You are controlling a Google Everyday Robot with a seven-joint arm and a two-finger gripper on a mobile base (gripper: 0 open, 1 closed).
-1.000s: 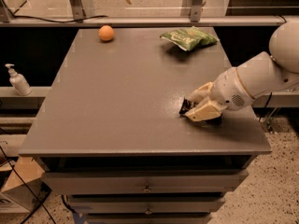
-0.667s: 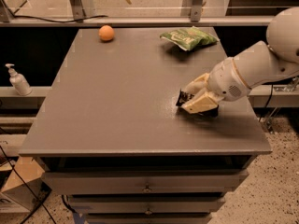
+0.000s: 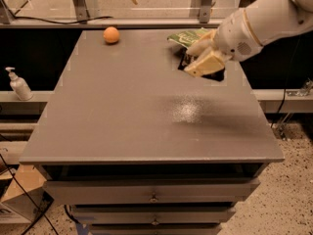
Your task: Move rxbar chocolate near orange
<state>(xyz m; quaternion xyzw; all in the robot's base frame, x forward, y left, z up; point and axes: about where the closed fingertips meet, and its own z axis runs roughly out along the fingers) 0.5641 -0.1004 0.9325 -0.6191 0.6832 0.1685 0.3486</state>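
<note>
Grey drawer table (image 3: 122,121). White arm (image 3: 264,18) reaches in from the right. Gripper (image 3: 203,58) is above the table's far right part, fingers closed on the rxbar chocolate (image 3: 214,75), held off the surface. Green chip bag (image 3: 183,36) sits just behind the gripper. Orange (image 3: 111,35) at the far left edge, well apart. Soap dispenser (image 3: 18,84) on a ledge to the left.

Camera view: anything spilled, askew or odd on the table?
Nothing stands out. The gripper holds the rxbar chocolate above the table's far right; the orange sits far left, and the green chip bag lies behind the gripper.
</note>
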